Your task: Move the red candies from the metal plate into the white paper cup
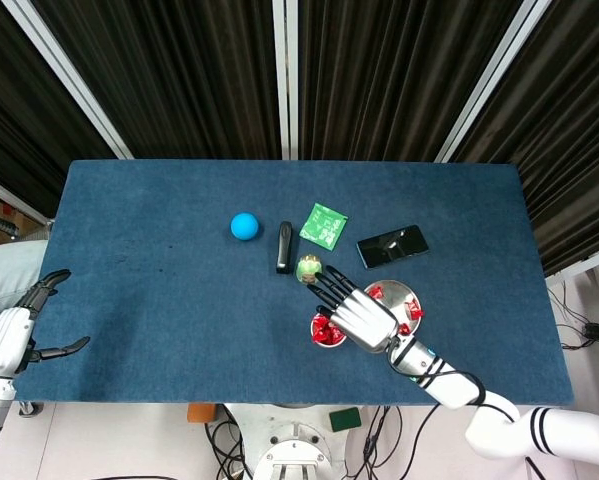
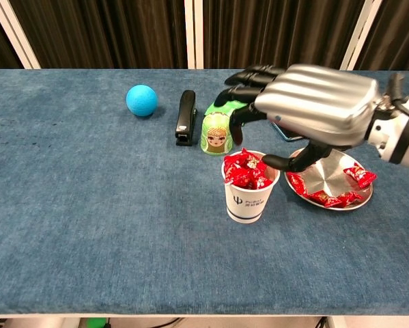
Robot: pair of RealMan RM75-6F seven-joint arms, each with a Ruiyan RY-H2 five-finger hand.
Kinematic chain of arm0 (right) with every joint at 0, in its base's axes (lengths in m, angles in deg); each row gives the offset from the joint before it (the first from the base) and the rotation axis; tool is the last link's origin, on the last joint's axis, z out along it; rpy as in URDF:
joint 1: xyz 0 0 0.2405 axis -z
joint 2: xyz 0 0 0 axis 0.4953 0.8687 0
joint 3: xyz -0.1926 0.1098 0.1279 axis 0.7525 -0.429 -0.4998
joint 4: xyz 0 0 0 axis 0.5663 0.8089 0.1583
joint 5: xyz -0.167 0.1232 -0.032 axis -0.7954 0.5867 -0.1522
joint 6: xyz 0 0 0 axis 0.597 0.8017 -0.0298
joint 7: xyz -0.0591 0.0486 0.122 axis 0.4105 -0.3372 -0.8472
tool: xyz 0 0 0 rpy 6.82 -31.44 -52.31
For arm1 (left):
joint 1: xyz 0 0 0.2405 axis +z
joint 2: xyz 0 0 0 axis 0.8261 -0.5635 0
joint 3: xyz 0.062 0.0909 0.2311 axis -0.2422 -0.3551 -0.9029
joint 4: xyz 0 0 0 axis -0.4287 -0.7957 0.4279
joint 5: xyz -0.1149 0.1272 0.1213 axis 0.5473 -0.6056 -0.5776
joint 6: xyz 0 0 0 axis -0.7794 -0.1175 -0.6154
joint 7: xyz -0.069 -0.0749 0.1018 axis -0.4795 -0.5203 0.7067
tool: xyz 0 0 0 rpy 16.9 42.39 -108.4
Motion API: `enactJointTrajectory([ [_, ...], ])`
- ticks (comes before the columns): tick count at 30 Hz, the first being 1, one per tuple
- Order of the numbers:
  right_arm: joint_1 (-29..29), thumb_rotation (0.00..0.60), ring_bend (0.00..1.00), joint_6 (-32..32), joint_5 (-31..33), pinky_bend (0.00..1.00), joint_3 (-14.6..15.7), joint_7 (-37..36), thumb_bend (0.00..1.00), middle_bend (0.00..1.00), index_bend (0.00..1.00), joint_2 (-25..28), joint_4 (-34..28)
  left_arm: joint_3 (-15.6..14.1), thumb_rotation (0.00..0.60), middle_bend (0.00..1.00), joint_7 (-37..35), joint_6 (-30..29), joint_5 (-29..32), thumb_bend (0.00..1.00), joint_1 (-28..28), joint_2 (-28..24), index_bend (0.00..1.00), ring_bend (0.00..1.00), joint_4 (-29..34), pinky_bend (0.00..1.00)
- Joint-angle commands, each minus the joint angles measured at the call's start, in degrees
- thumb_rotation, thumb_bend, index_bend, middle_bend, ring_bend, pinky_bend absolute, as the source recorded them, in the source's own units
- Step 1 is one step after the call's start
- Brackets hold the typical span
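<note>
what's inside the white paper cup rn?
The white paper cup is heaped with red candies above its rim. The right hand hovers over it; the cup wall hides what lies deeper.
</note>
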Motion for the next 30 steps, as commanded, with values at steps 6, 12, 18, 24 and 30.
enactJointTrajectory([
  [6,5.5,0.6,0.0,11.1,-2.9,0.0,0.5,-4.8,0.35,0.08,0.24,5.8,-1.4,0.2,0.6,0.11,0.4,-0.3,-0.2,0.1,-0.1,-0.2,0.14,0.12,0.4,0.25],
  [12,14.7,0.6,0.0,21.0,1.8,0.0,1.7,-10.5,0.38,0.07,0.13,11.3,1.7,0.3,0.6,0.11,2.9,-1.5,-0.5,0.1,0.3,-0.7,0.14,0.12,1.4,0.25],
  [18,24.8,0.6,0.0,27.2,9.5,0.0,3.6,-17.5,0.4,0.0,0.01,13.9,7.3,0.0,0.6,0.11,17.0,-5.4,-0.2,0.1,3.3,-0.3,0.14,0.12,0.6,0.25],
  [24,30.9,0.6,0.0,27.1,15.0,0.0,4.8,-21.6,0.38,0.0,0.0,15.0,9.5,-1.5,0.6,0.12,31.5,-8.9,0.5,0.09,7.4,-0.3,0.13,0.1,-1.3,0.21],
  [30,33.3,0.6,0.0,27.1,13.6,0.0,5.6,-24.4,0.4,0.0,0.0,14.5,11.4,-2.8,0.563,0.12,31.5,-9.4,-0.1,0.06,9.1,-1.7,0.13,0.08,-0.3,0.19],
])
